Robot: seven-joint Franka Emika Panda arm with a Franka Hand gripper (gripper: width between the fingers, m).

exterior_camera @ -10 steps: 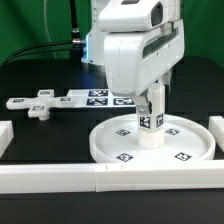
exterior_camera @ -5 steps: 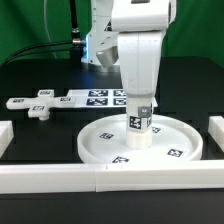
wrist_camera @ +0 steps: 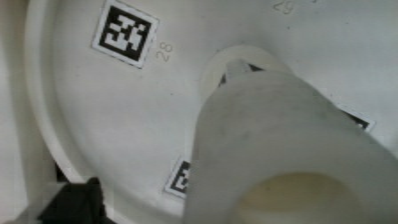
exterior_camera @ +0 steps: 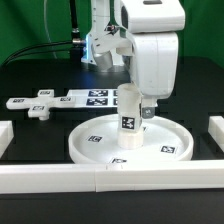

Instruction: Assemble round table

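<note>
My arm (exterior_camera: 150, 45) stands upright over the middle of the scene, wrist pointing straight down. My gripper (exterior_camera: 136, 112) hangs low beneath it, toward the exterior view's right of centre. My jaws are spread wide. Nothing is held between them.

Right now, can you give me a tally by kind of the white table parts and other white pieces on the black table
Rimmed disc: 1
Cylinder leg, standing upright at the disc's middle: 1
Small base piece: 1
Marker board: 1
Border rails: 3, front, one at the exterior view's left, one at its right
Total: 7
</note>
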